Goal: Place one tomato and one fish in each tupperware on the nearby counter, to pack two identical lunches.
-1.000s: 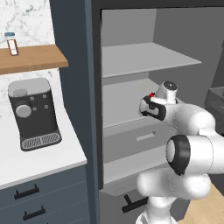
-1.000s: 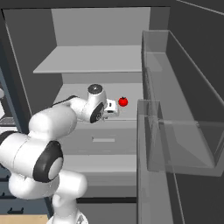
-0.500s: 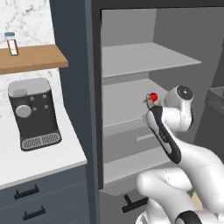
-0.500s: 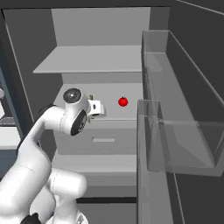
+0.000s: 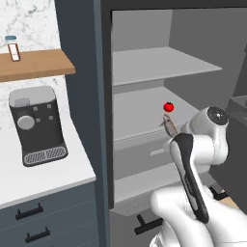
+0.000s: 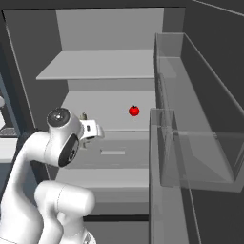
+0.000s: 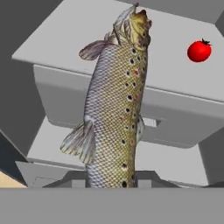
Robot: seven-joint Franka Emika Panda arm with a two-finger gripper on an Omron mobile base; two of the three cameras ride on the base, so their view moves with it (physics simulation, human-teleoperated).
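My gripper is shut on a fish, olive-brown with dark specks, which stands up from the fingers with its head end farthest from the hand. In the left base view the fish pokes out of the gripper in front of the fridge's middle shelf. One tomato, small and red, sits on that shelf, apart from the fish and behind it. The gripper hangs left of the tomato. The counter lies to the left. The tupperware is out of view.
The open fridge has grey shelves and a drawer below the tomato's shelf. Its clear door bins jut out on the right. A coffee machine stands on the counter under a wooden shelf.
The hand has drawn back and to the left from beside the tomato, with the fish in its grip. The tomato has stayed on the shelf.
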